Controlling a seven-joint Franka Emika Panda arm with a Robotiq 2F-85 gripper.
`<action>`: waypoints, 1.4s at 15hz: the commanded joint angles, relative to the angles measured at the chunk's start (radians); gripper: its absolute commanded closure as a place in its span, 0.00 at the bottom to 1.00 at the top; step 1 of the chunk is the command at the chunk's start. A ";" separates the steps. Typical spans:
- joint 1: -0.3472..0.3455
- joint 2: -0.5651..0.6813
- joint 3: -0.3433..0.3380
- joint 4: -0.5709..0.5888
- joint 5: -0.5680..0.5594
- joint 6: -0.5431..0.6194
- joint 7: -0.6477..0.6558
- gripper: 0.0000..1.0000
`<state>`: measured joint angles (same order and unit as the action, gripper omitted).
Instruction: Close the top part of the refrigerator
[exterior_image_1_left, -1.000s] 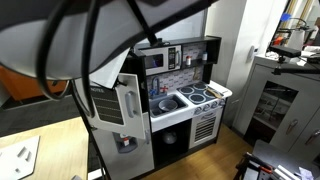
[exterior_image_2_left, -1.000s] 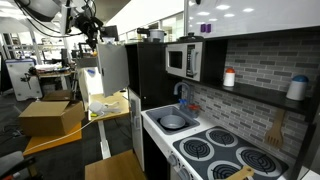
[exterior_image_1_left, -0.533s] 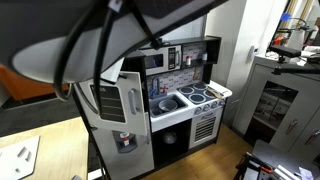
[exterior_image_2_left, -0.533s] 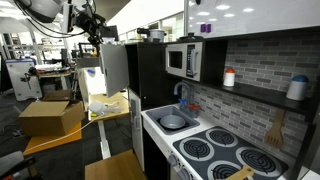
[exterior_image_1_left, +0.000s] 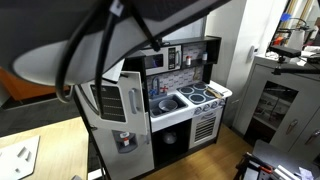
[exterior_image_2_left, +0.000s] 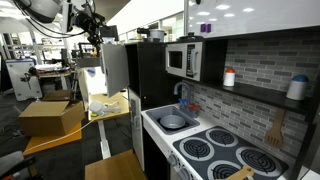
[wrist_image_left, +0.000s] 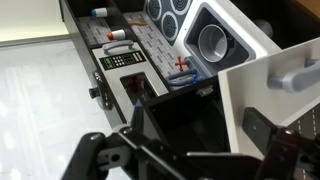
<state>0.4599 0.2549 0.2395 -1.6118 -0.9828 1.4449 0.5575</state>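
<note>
A toy kitchen (exterior_image_1_left: 185, 90) is seen in both exterior views, set on a wooden floor (exterior_image_1_left: 225, 150) in a lab-like room. The refrigerator's top door (exterior_image_2_left: 114, 66) is swung open, standing out from the dark cabinet at the end away from the stove (exterior_image_2_left: 222, 152). A microwave (exterior_image_2_left: 185, 60) is mounted above the sink (exterior_image_2_left: 172, 122), beside a grey brick backsplash (exterior_image_2_left: 255, 75). A cardboard box (exterior_image_2_left: 45, 115) is placed near the open door, and a metal cabinet (exterior_image_1_left: 275, 95) is set close to the kitchen. In the wrist view the gripper (wrist_image_left: 185, 160) is held above the kitchen, its jaws spread wide.
</note>
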 joint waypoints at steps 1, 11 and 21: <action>-0.009 0.007 0.017 0.008 -0.017 -0.023 -0.020 0.00; -0.011 0.012 0.021 0.018 0.017 -0.047 -0.040 0.00; -0.011 0.010 0.022 0.006 0.003 -0.032 -0.014 0.00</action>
<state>0.4599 0.2607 0.2464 -1.6117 -0.9766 1.4183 0.5437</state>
